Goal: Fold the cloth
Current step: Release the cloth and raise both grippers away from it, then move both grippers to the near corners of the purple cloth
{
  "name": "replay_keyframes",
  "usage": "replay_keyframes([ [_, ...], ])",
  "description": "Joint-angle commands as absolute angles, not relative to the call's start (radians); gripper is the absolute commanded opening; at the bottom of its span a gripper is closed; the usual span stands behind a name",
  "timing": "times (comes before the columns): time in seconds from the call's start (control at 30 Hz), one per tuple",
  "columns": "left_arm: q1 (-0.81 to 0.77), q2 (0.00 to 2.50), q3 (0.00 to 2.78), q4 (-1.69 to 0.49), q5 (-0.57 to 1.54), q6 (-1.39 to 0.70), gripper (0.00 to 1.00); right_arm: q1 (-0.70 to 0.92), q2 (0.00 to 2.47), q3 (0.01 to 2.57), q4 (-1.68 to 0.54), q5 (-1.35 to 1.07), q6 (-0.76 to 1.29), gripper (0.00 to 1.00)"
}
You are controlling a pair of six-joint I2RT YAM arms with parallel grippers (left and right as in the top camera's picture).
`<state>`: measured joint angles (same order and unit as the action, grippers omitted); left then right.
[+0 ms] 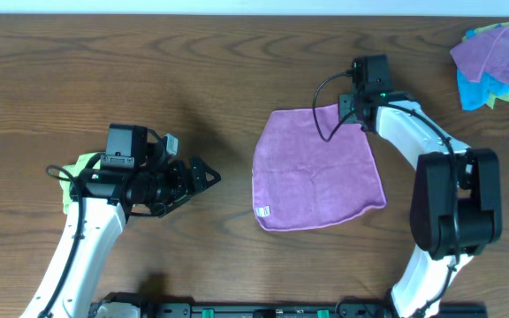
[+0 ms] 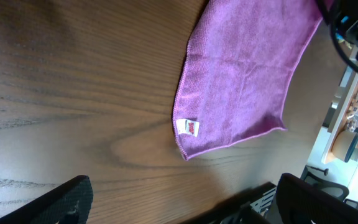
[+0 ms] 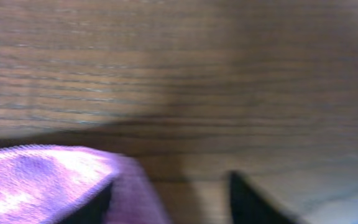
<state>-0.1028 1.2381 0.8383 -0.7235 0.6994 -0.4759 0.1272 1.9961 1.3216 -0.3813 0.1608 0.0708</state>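
A purple cloth point(image 1: 316, 168) lies flat and spread out on the wooden table, right of centre, with a white tag point(image 2: 188, 127) at its near left corner. My right gripper point(image 1: 353, 110) sits low at the cloth's far right corner. Its fingers point(image 3: 169, 205) are apart, and the cloth corner point(image 3: 42, 180) lies against the left finger. My left gripper point(image 1: 206, 174) is open and empty point(image 2: 185, 205), hovering to the left of the cloth point(image 2: 241, 68) and pointing toward it.
A pile of purple, blue and green cloths point(image 1: 495, 53) lies at the far right corner. A light green cloth point(image 1: 76, 172) lies under my left arm at the left. The table's near edge is some way from the cloth's front point(image 2: 272, 186).
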Motion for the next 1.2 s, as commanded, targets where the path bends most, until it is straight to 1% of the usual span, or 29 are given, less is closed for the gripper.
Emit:
replay_keyframes([
  [0.0,-0.107,1.237,0.854,-0.721,0.69,-0.489,0.96,0.125,1.987,1.391,-0.429,0.211,0.064,0.68],
  [0.03,-0.107,1.237,0.854,-0.721,0.679,-0.496,0.95,0.125,1.987,1.407,-0.457,0.204,0.07,0.77],
  [0.07,-0.107,1.237,0.854,-0.721,0.672,-0.498,0.95,0.127,1.984,1.428,-0.498,0.192,0.075,0.83],
  [0.1,-0.107,1.237,0.854,-0.721,0.664,-0.498,0.95,0.131,1.982,1.454,-0.547,0.174,0.076,0.92],
  [0.13,-0.107,1.237,0.854,-0.722,0.653,-0.499,0.96,0.133,1.979,1.481,-0.596,0.163,0.09,0.99],
  [0.23,-0.107,1.237,0.854,-0.72,0.641,-0.498,0.96,0.138,1.952,1.542,-0.711,0.156,0.113,0.99],
  [0.33,-0.107,1.237,0.854,-0.72,0.627,-0.5,0.95,0.139,1.901,1.572,-0.776,0.152,0.118,0.99],
  [0.53,-0.107,1.237,0.854,-0.717,0.622,-0.537,0.96,0.136,1.741,1.577,-0.954,0.137,0.119,0.99],
  [0.67,-0.107,1.237,0.854,-0.699,0.622,-0.564,0.95,0.126,1.681,1.577,-1.026,0.137,0.119,0.99],
  [0.77,-0.107,1.237,0.854,-0.699,0.636,-0.593,0.95,0.111,1.642,1.577,-1.129,0.122,0.147,0.99],
  [0.9,-0.114,1.237,0.854,-0.698,0.656,-0.654,0.96,0.067,1.573,1.575,-1.277,0.105,0.156,0.99],
  [1.07,-0.114,1.237,0.853,-0.71,0.796,-0.701,0.95,-0.046,1.412,1.526,-1.353,0.0,0.126,0.99],
  [1.17,-0.112,1.236,0.849,-0.785,0.802,-0.702,0.95,-0.126,1.275,1.426,-1.38,-0.067,0.098,0.99],
])
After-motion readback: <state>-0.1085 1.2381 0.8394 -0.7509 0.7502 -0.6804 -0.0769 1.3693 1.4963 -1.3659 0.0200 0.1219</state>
